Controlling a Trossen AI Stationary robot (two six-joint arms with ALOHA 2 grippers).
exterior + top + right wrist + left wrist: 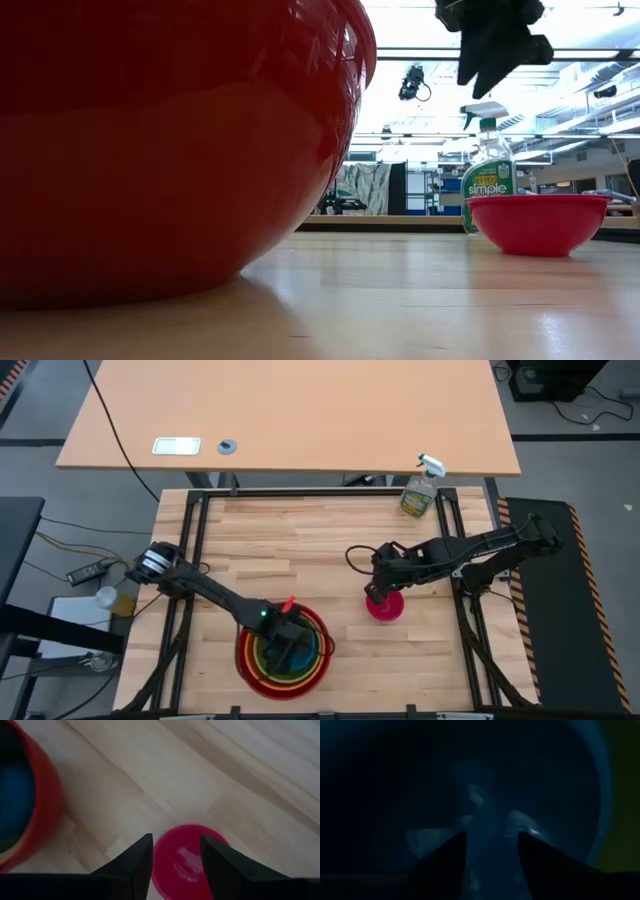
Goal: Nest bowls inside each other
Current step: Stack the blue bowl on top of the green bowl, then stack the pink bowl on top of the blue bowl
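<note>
- High view from above: the right gripper (379, 598) hovers over the smallest bowl, a magenta-pink bowl (386, 606), which sits alone on the wooden table (320, 540), right of centre.
- Right wrist view: that gripper's two dark fingers (131, 865) stand apart with nothing between them, and the pink bowl (181, 862) shows through the gap below, not yet touched.
- Low view from table height: the right gripper (493, 45) hangs in the air well above the pink bowl (538, 222), so it is released and not grasping.
- Left gripper (287, 643) reaches down inside the stack of bowls near the front edge of the table. Its fingers (445, 865) are spread, with only the blue bowl (560, 785) filling the dim wrist view; nothing seems to be clamped.
- The stack: largest red bowl (283, 652) outermost, with orange, yellow, lime green and blue rims nested inside it.
- Step in hand, as a judgement: five bowls are nested and only the pink one remains outside. The right arm appears set up to pick it up.
- Next move likely calls for lowering the right gripper onto the pink bowl's rim and closing, while the left arm clears out of the stack so the pink bowl can be set into the blue one.
- Right arm stretches in from the table's right side, bent down at the wrist; left arm reaches in diagonally from the left.
- A green spray bottle (420, 493) stands at the far right corner, well apart.
</note>
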